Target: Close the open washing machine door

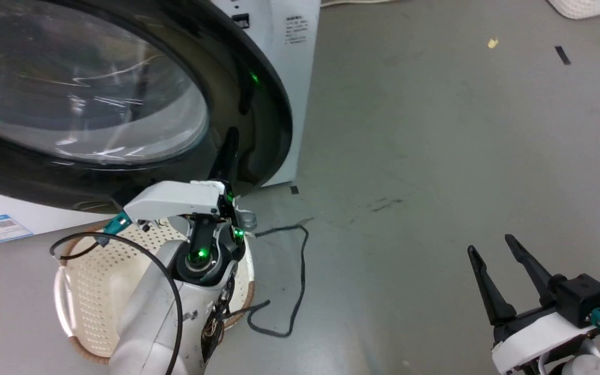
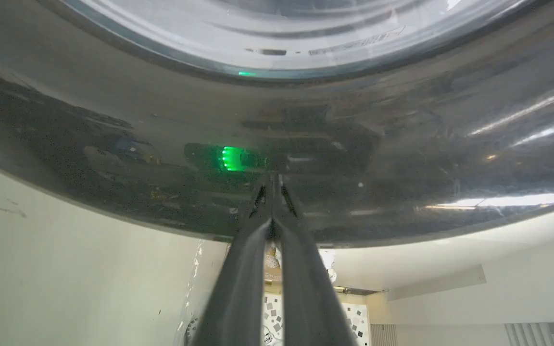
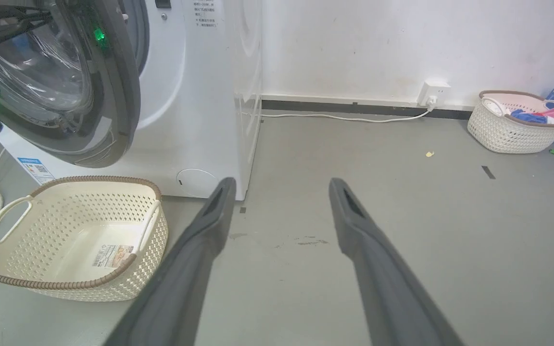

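In the head view, the washing machine door (image 1: 86, 88) hangs ajar at the front of the washing machine (image 1: 289, 62). The left gripper (image 1: 231, 138), jaws clenched on nothing, noses its black rim, while the right gripper (image 1: 489, 245), jaws released, sits well off the machine's side. In the left wrist view, the tips touch the glossy rim. In the right wrist view, a gap shows at the machine's front. The door is probably stiff, hinged and slippery, so it is best pushed at the rim, not the glass.

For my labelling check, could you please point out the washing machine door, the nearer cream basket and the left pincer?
washing machine door (image 1: 86, 88): head view, glass bowl centre.
cream basket (image 3: 132, 278): right wrist view, front wall.
left pincer (image 2: 273, 187): left wrist view, between its shut fingertips.
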{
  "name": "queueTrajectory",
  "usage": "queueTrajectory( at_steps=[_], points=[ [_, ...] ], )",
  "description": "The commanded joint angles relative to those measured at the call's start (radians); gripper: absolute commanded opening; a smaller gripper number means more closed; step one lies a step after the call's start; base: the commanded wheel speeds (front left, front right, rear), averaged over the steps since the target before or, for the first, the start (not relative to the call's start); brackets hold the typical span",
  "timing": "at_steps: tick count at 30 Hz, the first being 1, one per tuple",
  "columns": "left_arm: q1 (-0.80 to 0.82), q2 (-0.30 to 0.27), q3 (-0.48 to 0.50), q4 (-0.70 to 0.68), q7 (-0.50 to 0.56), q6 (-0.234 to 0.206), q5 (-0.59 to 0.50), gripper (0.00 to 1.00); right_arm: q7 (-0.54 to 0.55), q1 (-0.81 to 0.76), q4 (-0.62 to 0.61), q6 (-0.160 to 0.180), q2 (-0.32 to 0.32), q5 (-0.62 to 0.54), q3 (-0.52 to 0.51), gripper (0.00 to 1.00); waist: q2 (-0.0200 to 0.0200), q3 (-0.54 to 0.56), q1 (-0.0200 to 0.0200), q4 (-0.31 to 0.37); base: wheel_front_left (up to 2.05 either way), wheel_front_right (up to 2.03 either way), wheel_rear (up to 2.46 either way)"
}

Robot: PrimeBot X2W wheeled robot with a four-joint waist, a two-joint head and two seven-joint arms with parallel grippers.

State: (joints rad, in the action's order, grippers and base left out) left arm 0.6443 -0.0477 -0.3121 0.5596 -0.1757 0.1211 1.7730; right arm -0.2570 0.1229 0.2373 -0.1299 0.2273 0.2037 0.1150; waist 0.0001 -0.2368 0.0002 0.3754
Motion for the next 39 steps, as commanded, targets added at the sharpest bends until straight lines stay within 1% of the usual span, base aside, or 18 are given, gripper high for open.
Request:
queueTrajectory(
  at_steps=[1, 2, 3, 4, 5, 8, 12, 15, 17, 22, 25, 27, 28, 32, 33, 34, 35, 39],
  points=[
    [-0.001, -0.003, -0.009, 0.01, 0.001, 0.008, -0.003, 0.0, -0.004, 0.006, -0.009, -0.001, -0.002, 0.001, -0.004, 1.0, -0.0001, 0.017, -0.0002, -0.024, 0.0, 0.0, 0.0],
    [-0.01, -0.003, -0.015, 0.006, 0.001, 0.009, -0.012, 0.0, -0.004, 0.0, -0.013, -0.001, 0.0, 0.0, -0.006, 1.0, -0.0001, 0.025, -0.0002, -0.036, 0.0, 0.0, 0.0],
    [-0.024, -0.004, -0.02, -0.002, -0.001, 0.009, -0.026, 0.29, -0.004, -0.006, -0.017, -0.001, 0.003, -0.001, -0.009, 1.0, -0.0001, 0.034, -0.0002, -0.05, 0.0, 0.0, 0.0],
    [-0.043, -0.007, -0.024, -0.014, -0.006, 0.009, -0.043, 0.93, -0.004, -0.013, -0.021, -0.001, 0.006, -0.003, -0.011, 1.0, -0.0001, 0.042, -0.0002, -0.064, 0.0, 0.0, 0.0],
    [-0.065, -0.01, -0.03, -0.03, -0.008, 0.009, -0.059, 1.0, -0.005, -0.019, -0.026, -0.001, 0.008, -0.004, -0.015, 1.0, -0.0001, 0.052, -0.0002, -0.081, 0.0, 0.0, 0.0],
    [-0.15, -0.036, -0.053, -0.097, -0.02, 0.009, -0.121, 1.0, -0.005, -0.043, -0.045, -0.001, 0.013, -0.005, -0.028, 1.0, -0.0001, 0.082, -0.0002, -0.136, 0.0, 0.0, 0.0],
    [-0.281, -0.108, -0.1, -0.185, -0.059, 0.009, -0.26, 1.0, -0.005, -0.08, -0.069, -0.001, 0.017, -0.009, -0.04, 1.0, -0.0001, 0.126, -0.0002, -0.215, 0.0, 0.0, 0.0],
    [-0.366, -0.162, -0.101, -0.226, -0.082, 0.009, -0.408, 1.0, -0.005, -0.107, -0.086, -0.001, 0.017, -0.014, -0.042, 1.0, -0.0001, 0.157, -0.0002, -0.273, 0.0, 0.0, 0.0],
    [-0.418, -0.18, -0.054, -0.243, -0.085, 0.009, -0.536, 1.0, -0.005, -0.126, -0.098, -0.001, 0.015, -0.016, -0.046, 1.0, -0.0001, 0.178, -0.0002, -0.312, 0.0, 0.0, 0.0],
    [-0.552, -0.132, 0.139, -0.34, -0.086, -0.006, -0.9, 1.0, -0.005, -0.157, -0.13, -0.001, 0.008, -0.023, -0.04, 1.0, -0.0001, 0.211, -0.0002, -0.385, 0.0, 0.0, 0.0],
    [-0.616, -0.108, 0.21, -0.414, -0.086, -0.029, -1.14, 1.0, -0.005, -0.167, -0.146, -0.001, 0.006, -0.026, -0.03, 1.0, -0.0001, 0.225, -0.0002, -0.421, 0.0, 0.0, 0.0],
    [-0.65, -0.097, 0.233, -0.457, -0.086, -0.055, -1.295, 1.0, -0.005, -0.171, -0.157, -0.001, 0.0, -0.028, -0.023, 1.0, -0.0001, 0.229, -0.0002, -0.441, 0.0, 0.0, 0.0],
    [-0.686, -0.085, 0.239, -0.507, -0.086, -0.096, -1.49, 1.0, -0.005, -0.181, -0.168, -0.001, -0.012, -0.031, -0.01, 1.0, -0.0001, 0.231, -0.0002, -0.471, 0.0, 0.0, 0.0],
    [-0.714, -0.081, 0.197, -0.556, -0.086, -0.139, -1.681, 1.0, -0.005, -0.189, -0.167, -0.001, -0.017, -0.034, 0.01, 1.0, -0.0001, 0.222, -0.0002, -0.512, 0.0, 0.0, 0.0],
    [-0.717, -0.08, 0.185, -0.565, -0.086, -0.148, -1.712, 1.0, -0.005, -0.187, -0.166, -0.001, -0.015, -0.034, 0.017, 0.71, -0.0001, 0.217, -0.0002, -0.523, 0.0, 0.0, 0.0],
    [-0.72, -0.078, 0.172, -0.571, -0.086, -0.156, -1.737, 1.0, -0.005, -0.182, -0.168, -0.001, -0.011, -0.033, 0.023, 0.33, -0.0001, 0.21, -0.0002, -0.533, 0.0, 0.0, 0.0],
    [-0.721, -0.077, 0.159, -0.575, -0.086, -0.162, -1.756, 1.0, -0.005, -0.176, -0.172, -0.001, -0.006, -0.032, 0.028, 0.0, -0.0001, 0.201, -0.0002, -0.545, 0.0, 0.0, 0.0],
    [-0.712, -0.061, 0.127, -0.58, -0.086, -0.177, -1.776, 1.0, -0.004, -0.13, -0.182, -0.001, 0.034, -0.02, 0.06, 0.0, -0.0001, 0.161, -0.0002, -0.587, 0.0, 0.0, 0.0]
  ],
)
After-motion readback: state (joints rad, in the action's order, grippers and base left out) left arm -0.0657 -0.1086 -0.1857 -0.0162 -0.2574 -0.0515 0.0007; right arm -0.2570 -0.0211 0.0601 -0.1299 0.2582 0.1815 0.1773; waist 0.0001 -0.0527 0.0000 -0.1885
